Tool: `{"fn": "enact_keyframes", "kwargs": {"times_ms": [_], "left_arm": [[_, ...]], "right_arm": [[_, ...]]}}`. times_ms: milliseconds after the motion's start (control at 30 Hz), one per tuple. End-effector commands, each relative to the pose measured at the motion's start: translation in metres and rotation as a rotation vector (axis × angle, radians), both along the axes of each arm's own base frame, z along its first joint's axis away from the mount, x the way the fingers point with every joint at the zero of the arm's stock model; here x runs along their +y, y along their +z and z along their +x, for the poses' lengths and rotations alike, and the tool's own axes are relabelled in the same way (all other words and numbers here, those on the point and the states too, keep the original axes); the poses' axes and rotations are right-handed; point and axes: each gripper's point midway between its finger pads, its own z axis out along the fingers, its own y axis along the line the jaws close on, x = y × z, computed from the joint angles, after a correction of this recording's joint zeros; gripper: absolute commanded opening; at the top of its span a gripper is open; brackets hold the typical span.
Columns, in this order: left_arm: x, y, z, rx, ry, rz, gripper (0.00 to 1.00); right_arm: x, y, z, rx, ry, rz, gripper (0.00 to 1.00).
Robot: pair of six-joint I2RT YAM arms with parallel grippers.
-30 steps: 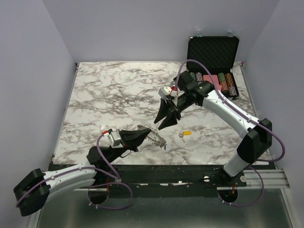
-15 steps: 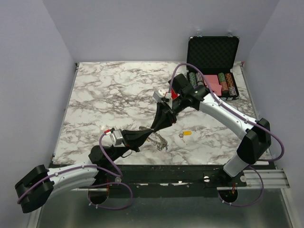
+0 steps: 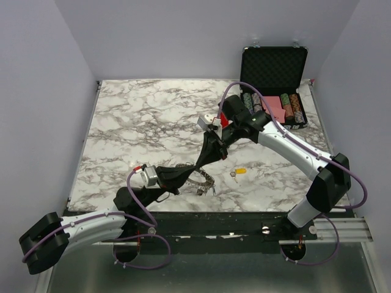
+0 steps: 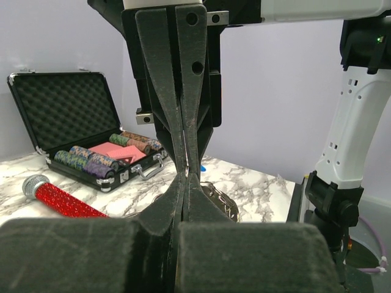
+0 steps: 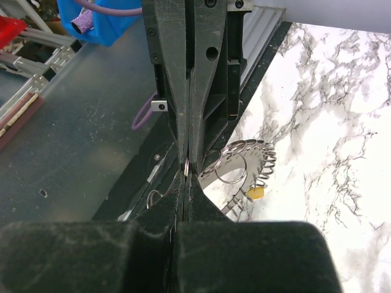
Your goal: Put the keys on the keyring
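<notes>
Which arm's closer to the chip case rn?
Right. The right arm runs just in front of the chip case; the left arm lies at the near-left, far from it.

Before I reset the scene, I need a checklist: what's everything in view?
table: one, white-grey marble, under everything
case: one, black, open, far right corner
chips: several stacks, striped, in the case
blocks: two, pink, in the case between the chips
cylinder: one, glittery red with a silver cap, lying near the case
keyring: one, silver wire, near edge, centre
keys: one seen, yellow head; loose, right of the keyring
left gripper: one, black, shut, at the keyring
right gripper: one, black, shut, tip to tip with the left; what they pinch is unclear
</notes>
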Motion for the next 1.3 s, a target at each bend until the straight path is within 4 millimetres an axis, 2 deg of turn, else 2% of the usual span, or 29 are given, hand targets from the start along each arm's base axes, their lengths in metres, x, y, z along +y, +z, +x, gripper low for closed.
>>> {"fn": "enact_keyframes", "kwargs": {"times_ms": [0, 200, 233, 300, 367, 467, 600, 733, 833, 1133, 1267], "left_arm": [[0.01, 0.008, -0.004, -0.022, 0.007, -0.059, 0.0], [0.005, -0.002, 0.002, 0.023, 0.013, -0.015, 0.02], [0.004, -0.004, 0.003, 0.04, 0.018, -0.004, 0.09], [0.003, -0.013, 0.008, 0.079, 0.037, 0.048, 0.34], [0.008, -0.021, 0.013, 0.121, 0.074, 0.1, 0.49], [0.02, -0.027, 0.02, 0.176, 0.148, 0.171, 0.59], [0.037, -0.033, 0.019, 0.228, 0.198, 0.239, 0.66], [0.041, -0.046, 0.018, 0.32, 0.205, 0.295, 0.7], [0.035, -0.052, 0.016, 0.343, 0.178, 0.332, 0.7], [0.018, -0.083, 0.014, 0.311, 0.124, 0.478, 0.67], [0.014, -0.093, 0.013, 0.274, 0.117, 0.477, 0.64]], "right_arm": [[0.0, 0.002, -0.003, 0.016, -0.016, -0.024, 0.0], [0.001, 0.001, 0.004, -0.005, -0.054, -0.082, 0.0], [0.001, -0.003, 0.009, -0.021, -0.08, -0.116, 0.0], [-0.003, -0.008, 0.021, -0.085, -0.119, -0.183, 0.0], [-0.011, -0.013, 0.03, -0.145, -0.153, -0.275, 0.0], [-0.032, -0.023, 0.051, -0.275, -0.222, -0.42, 0.0], [-0.061, -0.031, 0.079, -0.438, -0.308, -0.622, 0.0], [-0.091, -0.058, 0.09, -0.555, -0.302, -0.859, 0.0], [-0.1, -0.078, 0.081, -0.592, -0.24, -1.008, 0.0], [-0.065, -0.12, 0.057, -0.544, -0.121, -1.098, 0.0], [-0.056, -0.127, 0.055, -0.514, -0.095, -1.085, 0.0]]}}
